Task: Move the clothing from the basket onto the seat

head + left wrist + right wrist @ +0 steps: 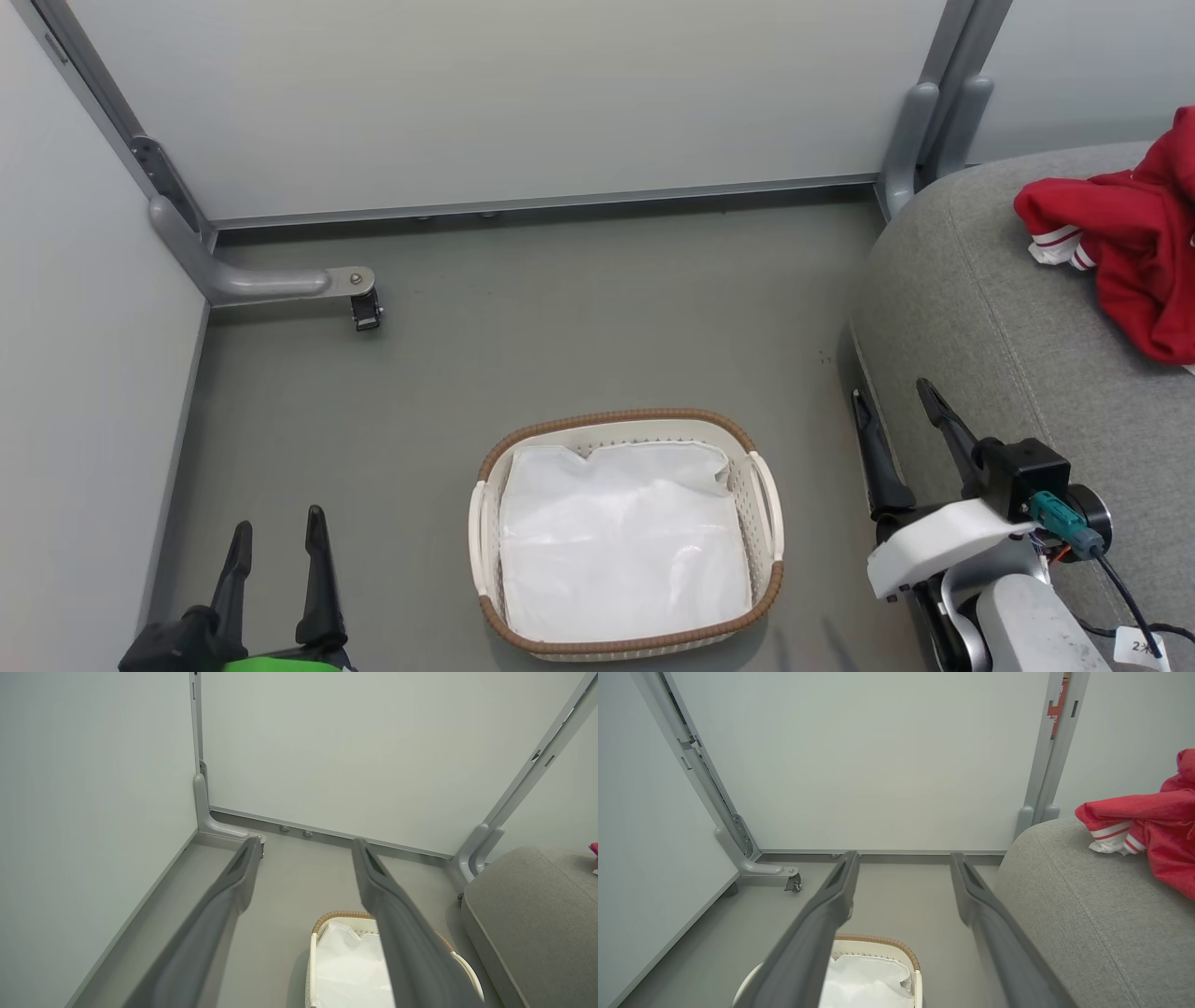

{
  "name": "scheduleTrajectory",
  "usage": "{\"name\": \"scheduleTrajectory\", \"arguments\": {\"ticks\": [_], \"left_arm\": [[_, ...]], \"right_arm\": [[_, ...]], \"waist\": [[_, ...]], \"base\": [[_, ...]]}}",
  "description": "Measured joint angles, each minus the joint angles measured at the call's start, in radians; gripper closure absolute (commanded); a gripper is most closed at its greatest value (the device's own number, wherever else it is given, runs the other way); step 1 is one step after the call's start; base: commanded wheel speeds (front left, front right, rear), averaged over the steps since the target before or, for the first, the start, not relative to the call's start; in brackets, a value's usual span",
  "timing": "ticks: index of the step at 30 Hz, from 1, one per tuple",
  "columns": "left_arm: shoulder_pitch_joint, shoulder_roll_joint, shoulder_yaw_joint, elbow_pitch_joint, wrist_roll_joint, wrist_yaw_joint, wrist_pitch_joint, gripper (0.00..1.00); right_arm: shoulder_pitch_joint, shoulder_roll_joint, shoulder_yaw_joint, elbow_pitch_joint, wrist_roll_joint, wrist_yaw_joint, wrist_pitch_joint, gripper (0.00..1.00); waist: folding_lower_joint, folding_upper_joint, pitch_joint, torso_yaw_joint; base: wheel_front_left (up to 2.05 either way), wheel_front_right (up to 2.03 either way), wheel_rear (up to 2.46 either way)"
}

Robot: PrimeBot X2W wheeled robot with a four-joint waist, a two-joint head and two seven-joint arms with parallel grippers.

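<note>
**Zero garments found in basket; clothing logged on seat**

Inspected the basket [616, 415] on the grey floor [560, 317], near centre. Found only a thin white liner sheet [621, 541] spread across the bottom, creased and slightly raised at the far edge. Detected no red fabric on top of it or along the perforated walls, as far as visible from the head view and both wrist views. Unable to rule out something flat beneath the sheet.

Located the clothing [1139, 233] on the seat [980, 308] at far right: a bright red heap, with a white cuff banded in red stripes turned toward the left. Recorded as resting fully on the grey cushion, well apart from the basket and partly cut off by the right edge of the head view. Unable to count the garments in the heap or to check the portion beyond the frame.

Found the left gripper [280, 520] at near left, above the floor and left of the basket, fingers spread apart and carrying nothing. Found the right gripper [891, 390] at near right, between the basket and the seat's rounded edge, fingers likewise parted and empty. Cannot tell whether touching the cushion's side or merely just beside it.

Judged from the present lie of things: basket emptied, clothing delivered to the seat, no piece in transit. Identified no outstanding step, save perhaps a check under the liner. Assessed as complete or very nearly so.
</note>
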Motion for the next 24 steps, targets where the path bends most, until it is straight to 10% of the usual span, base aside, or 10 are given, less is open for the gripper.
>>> {"name": "scheduleTrajectory", "arguments": {"ticks": [2, 3, 24], "left_arm": [[-0.001, -0.001, 0.003, 0.001, 0.000, -0.001, 0.000, 0.00], [0.000, -0.001, 0.003, 0.005, -0.001, -0.002, 0.000, 1.00], [-0.022, -0.006, 0.019, 0.062, -0.262, -0.007, 0.079, 1.00]], "right_arm": [[0.000, 0.000, 0.000, 0.000, 0.000, 0.000, 0.000, 0.00], [0.001, 0.001, 0.001, 0.004, 0.001, 0.000, 0.000, 1.00], [0.041, 0.008, -0.035, 0.030, 0.290, 0.000, 0.080, 1.00]], "waist": [[0.0000, 0.0000, 0.000, 0.000], [0.0000, 0.0000, 0.000, 0.000], [0.0000, 0.0000, -0.007, -0.007]], "base": [[0.00, 0.00, 0.00], [0.00, 0.00, 0.00], [0.00, 0.00, 0.00]]}}
